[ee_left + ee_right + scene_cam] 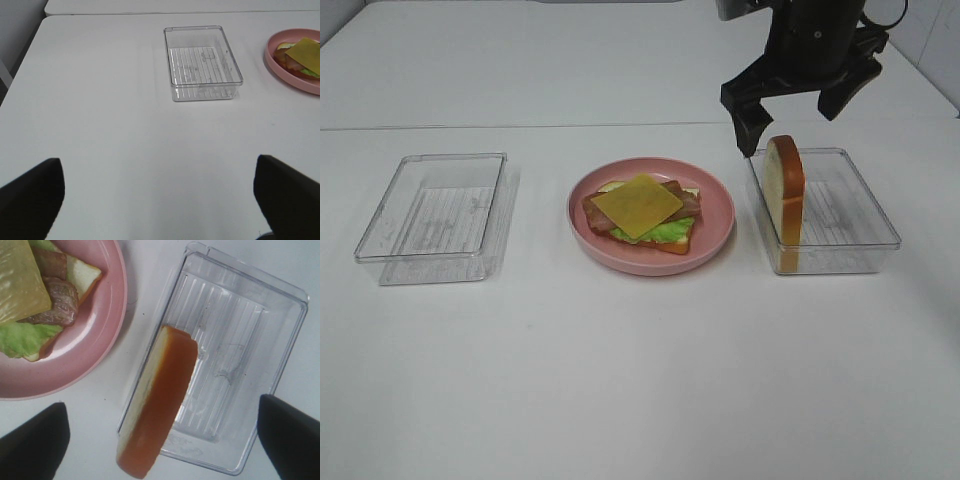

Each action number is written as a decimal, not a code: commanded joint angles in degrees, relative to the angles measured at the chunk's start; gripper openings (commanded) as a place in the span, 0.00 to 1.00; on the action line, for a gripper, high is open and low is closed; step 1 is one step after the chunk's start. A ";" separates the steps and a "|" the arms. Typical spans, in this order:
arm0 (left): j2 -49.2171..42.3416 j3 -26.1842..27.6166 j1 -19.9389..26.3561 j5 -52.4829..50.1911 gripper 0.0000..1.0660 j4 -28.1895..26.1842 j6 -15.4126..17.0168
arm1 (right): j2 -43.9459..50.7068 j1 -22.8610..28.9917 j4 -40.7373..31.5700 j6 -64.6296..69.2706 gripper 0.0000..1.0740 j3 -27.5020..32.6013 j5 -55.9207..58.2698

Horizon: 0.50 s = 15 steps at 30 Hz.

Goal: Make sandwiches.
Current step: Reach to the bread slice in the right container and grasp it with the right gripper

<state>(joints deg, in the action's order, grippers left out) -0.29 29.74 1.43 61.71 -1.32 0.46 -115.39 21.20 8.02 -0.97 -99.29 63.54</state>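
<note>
You see only part of the pink plate (292, 75) in the left wrist view; the frame's edge cuts it and the cheese square (304, 50). The bottom bread slice (672, 243) lies mostly hidden under lettuce (660, 231) and bacon (688, 200).

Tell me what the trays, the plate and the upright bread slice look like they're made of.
Right tray and left tray: clear rigid plastic, glossy, ribbed floor visible through the walls.
Pink plate: probably plastic or melamine; smooth, soft sheen.
Bread slice: toy, likely foam or soft plastic; uniform orange-brown crust, matte and slightly waxy.
</note>
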 commanded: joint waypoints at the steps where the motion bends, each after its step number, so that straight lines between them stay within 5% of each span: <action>1: -0.97 -0.06 0.23 -0.17 0.89 -0.17 -0.06 | 0.34 -0.34 0.06 0.17 0.92 2.98 -3.55; 15: -0.97 -0.06 0.23 -0.17 0.89 -0.17 -0.06 | -5.79 -0.69 -0.11 1.66 0.92 3.90 -5.10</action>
<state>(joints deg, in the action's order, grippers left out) -0.29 29.74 1.43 61.71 -1.32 0.46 -121.07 20.86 7.91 0.00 -95.68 58.84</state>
